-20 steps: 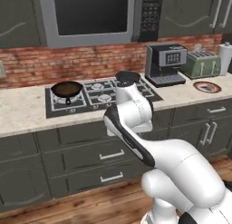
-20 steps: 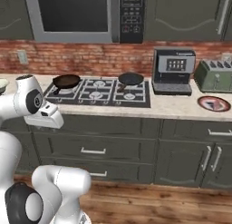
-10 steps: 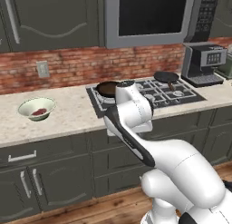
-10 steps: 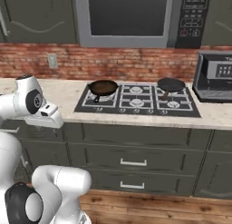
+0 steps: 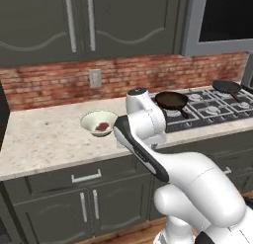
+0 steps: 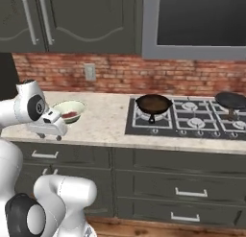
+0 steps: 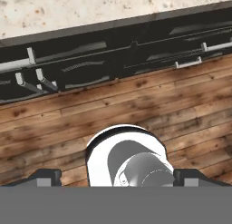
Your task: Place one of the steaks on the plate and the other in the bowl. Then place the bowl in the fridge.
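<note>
Bowl (image 6: 68, 110) (steak (image 6: 70, 115) inside) on counter, just beyond open hand (image 6: 48, 130)

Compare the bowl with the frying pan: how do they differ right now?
The bowl is pale cream-green and holds a red steak; the frying pan is black with nothing visible inside. The bowl sits on the stone counter, the pan on the stove. Both are round and upright.

Black round frying pan (image 5: 171, 98) on black gas hob (image 6: 192, 118); speckled beige stone surface (image 5: 44, 134); red brick backsplash (image 6: 144, 74); dark green cabinets (image 5: 89, 20); wooden plank floor (image 7: 136, 105).
</note>
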{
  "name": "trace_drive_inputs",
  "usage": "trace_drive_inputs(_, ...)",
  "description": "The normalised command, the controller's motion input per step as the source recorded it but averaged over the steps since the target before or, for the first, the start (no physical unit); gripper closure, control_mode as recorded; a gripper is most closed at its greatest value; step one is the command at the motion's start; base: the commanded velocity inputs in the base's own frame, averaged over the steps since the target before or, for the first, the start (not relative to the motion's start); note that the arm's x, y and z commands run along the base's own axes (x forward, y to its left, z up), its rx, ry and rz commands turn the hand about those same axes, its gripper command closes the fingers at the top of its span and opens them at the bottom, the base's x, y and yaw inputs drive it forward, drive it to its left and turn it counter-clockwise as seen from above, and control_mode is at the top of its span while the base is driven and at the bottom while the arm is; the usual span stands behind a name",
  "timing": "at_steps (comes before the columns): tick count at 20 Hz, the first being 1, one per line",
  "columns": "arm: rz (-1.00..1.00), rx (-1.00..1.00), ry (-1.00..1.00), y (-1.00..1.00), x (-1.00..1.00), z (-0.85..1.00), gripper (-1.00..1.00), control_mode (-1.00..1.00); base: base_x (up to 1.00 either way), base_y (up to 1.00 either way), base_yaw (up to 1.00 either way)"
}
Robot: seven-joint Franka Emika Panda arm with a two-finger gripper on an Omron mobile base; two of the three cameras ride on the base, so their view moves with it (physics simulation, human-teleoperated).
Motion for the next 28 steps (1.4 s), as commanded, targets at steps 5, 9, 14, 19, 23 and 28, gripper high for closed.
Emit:
trace_drive_inputs(5, 0.0, 0.0, 0.0, 0.0, 0.0, 0.0, -1.0, 1.0, 0.35, 0.94, 0.01)
trace_drive_inputs(9, 0.0, 0.0, 0.0, 0.0, 0.0, 0.0, -1.0, 1.0, 0.02, 0.23, 0.06)
trace_drive_inputs(14, 0.0, 0.0, -0.03, -0.13, 0.09, -0.01, -1.0, -1.0, 0.0, 0.0, 0.0)
trace_drive_inputs(19, 0.0, 0.1, -0.17, -0.95, 0.28, 0.0, -1.0, -1.0, 0.0, 0.0, 0.0)
trace_drive_inputs(23, -0.01, 0.15, -0.17, -1.0, 0.01, 0.13, -1.0, -1.0, 0.0, 0.0, 0.0)
trace_drive_inputs(28, -0.1, 0.25, 0.01, -0.95, 0.43, 0.51, -1.0, -1.0, 0.0, 0.0, 0.0)
